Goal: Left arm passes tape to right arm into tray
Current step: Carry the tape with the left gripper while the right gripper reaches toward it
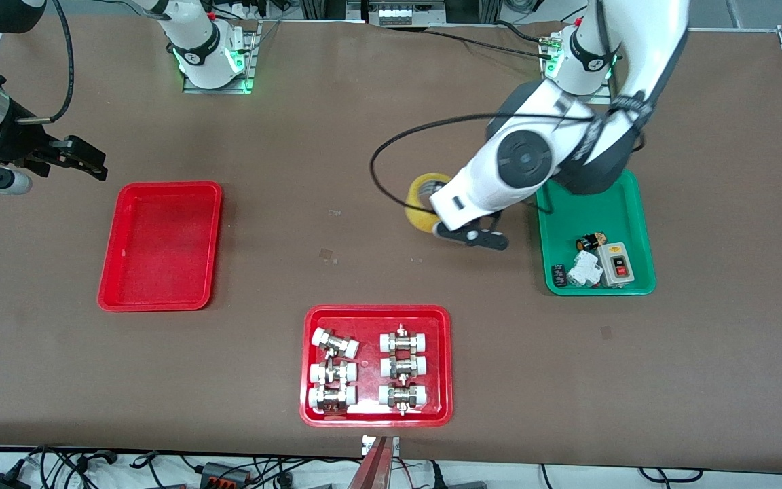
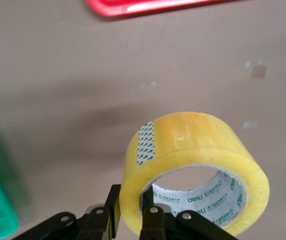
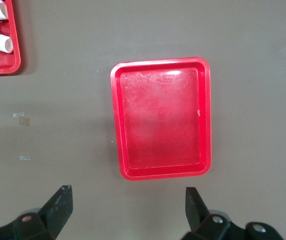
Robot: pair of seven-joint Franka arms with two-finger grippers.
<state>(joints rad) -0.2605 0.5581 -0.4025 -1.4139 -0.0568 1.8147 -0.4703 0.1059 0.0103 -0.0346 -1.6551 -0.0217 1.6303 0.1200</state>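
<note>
My left gripper [image 1: 440,227] is shut on the wall of the yellow tape roll [image 1: 423,200], one finger inside the ring and one outside. It holds the roll over the table's middle, beside the green tray. The left wrist view shows the roll [image 2: 197,135] pinched in the gripper [image 2: 133,202], with its pale printed core visible. My right gripper [image 1: 96,161] is open and empty, over the table at the right arm's end, close to the plain red tray [image 1: 160,244]. In the right wrist view the tray [image 3: 162,120] lies empty ahead of the open gripper [image 3: 128,195].
A green tray [image 1: 554,224] with a switch box and small parts lies at the left arm's end. A red tray [image 1: 377,309] of white-capped metal fittings lies nearest the front camera. A black cable loops from the left arm over the tape.
</note>
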